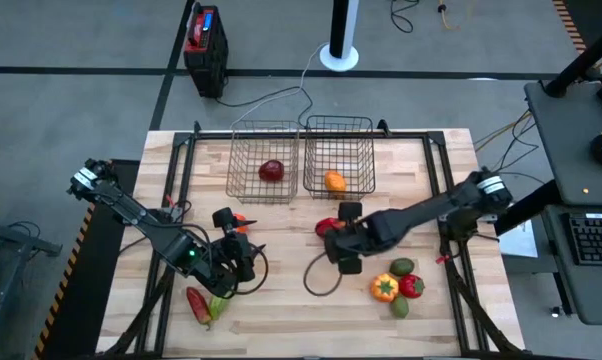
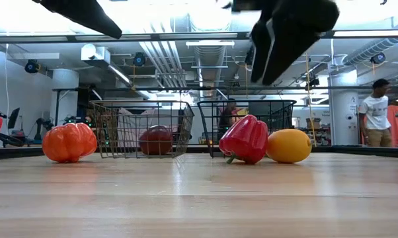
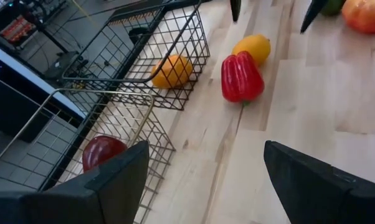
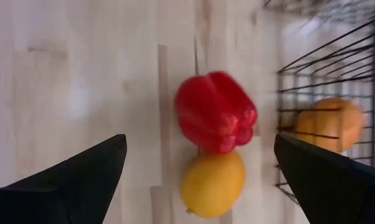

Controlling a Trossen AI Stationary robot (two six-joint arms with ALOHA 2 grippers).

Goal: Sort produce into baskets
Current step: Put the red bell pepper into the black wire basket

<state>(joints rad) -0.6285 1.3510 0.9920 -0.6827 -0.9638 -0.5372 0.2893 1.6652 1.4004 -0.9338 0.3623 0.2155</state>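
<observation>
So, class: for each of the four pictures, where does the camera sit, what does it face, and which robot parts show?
High view: overhead, looking down on table, both arms.
Low view: tabletop height, facing baskets and room; arms overhead.
Left wrist view: on left arm, facing baskets; left gripper open.
Right wrist view: on right arm, above produce; right gripper open.
Shared: red pepper and lemon appear in both wrist views.

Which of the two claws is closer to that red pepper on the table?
The right gripper, open, hangs just above the red pepper. The left gripper, open, sits farther off across the table.
</observation>
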